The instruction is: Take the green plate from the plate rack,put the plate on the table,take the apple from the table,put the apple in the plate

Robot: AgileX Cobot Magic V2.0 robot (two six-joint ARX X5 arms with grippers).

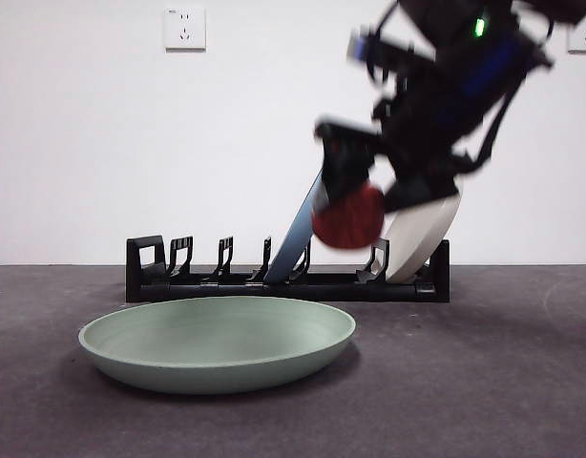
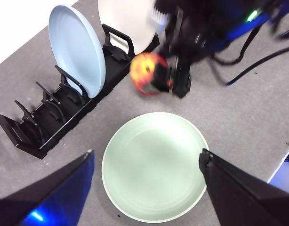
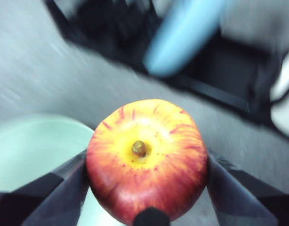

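Plate steps look done: the green plate [image 1: 217,342] lies flat on the counter [image 1: 484,382] in front of the plate rack [image 1: 274,281], empty. The right pincer [image 3: 147,188] grips the apple [image 1: 348,216] mid-air beside the plate, w/ release into it left; left pincer [image 2: 147,162] hangs wide above the plate. Apple's red w/ yellow patch round the stem, stem up.

- right gripper [image 1: 355,196] and arm are motion-blurred in front view
- apple [image 1: 348,217] partly hidden by its jaws
- plate rack [image 3: 215,70] smeared in right wrist view
- green plate [image 3: 36,150] cut off there
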